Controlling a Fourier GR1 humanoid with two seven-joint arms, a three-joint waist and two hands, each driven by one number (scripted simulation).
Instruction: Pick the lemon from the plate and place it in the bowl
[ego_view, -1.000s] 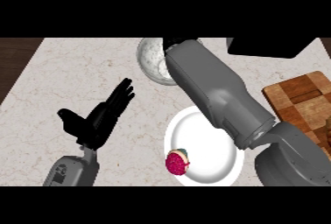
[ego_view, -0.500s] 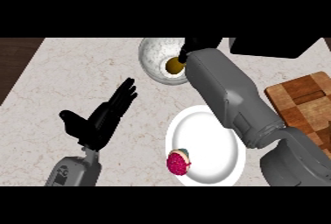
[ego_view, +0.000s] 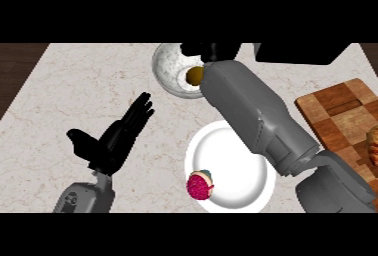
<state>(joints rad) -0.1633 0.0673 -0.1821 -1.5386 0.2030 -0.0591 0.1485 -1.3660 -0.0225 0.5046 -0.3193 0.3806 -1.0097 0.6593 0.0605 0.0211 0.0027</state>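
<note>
With the lemon (ego_view: 195, 75) lying inside the bowl (ego_view: 170, 62) and the right hand (ego_view: 210, 50) above its rim, grip hidden so I cannot tell, it should lift straight clear, while the left hand (ego_view: 111, 141) rests open beside the plate (ego_view: 244, 175).

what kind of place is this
Likely a kitchen counter: a pale marbled stone countertop, a white round plate, a speckled white bowl and a wooden checkered cutting board.
</note>
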